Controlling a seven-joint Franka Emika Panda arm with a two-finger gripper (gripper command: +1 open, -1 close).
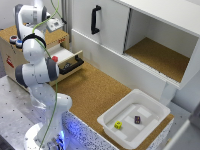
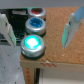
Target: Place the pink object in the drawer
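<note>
**Open gripper over the box top, pink object low in the drawer**

Exterior view. One wooden box (image 1: pixel 30 50) stood by the arm, and its single drawer (image 1: pixel 64 54) was pulled out from the box front, with the black bar handle (image 1: pixel 71 65) on the side farthest from the box. One pink object (image 1: pixel 55 59) showed as a small red spot on the drawer's white inside, just behind the handle and partly crowded by the arm's elbow. It appeared to lie in the drawer already, though the blur leaves that a judgement. The one gripper (image 1: pixel 53 25) hung above the box top, so the pink object lay below it and out past the box front. It was too small a block to have any long axis worth lining up to. Well away from the box, one white tub (image 1: pixel 150 107) held two cubes, one yellow cube (image 1: pixel 118 125) and one maroon cube (image 1: pixel 137 119). One white cabinet (image 1: pixel 115 30) stood beyond the box.

Wrist view. The gripper (image 2: pixel 38 46) had its two fingers spread wide with nothing between them. Under it on the box top (image 2: pixel 60 62) sat three buttons in a row: a red button (image 2: pixel 36 11), a blue button (image 2: pixel 36 24) and a lit green button (image 2: pixel 31 44). The pink object did not show here.
</note>
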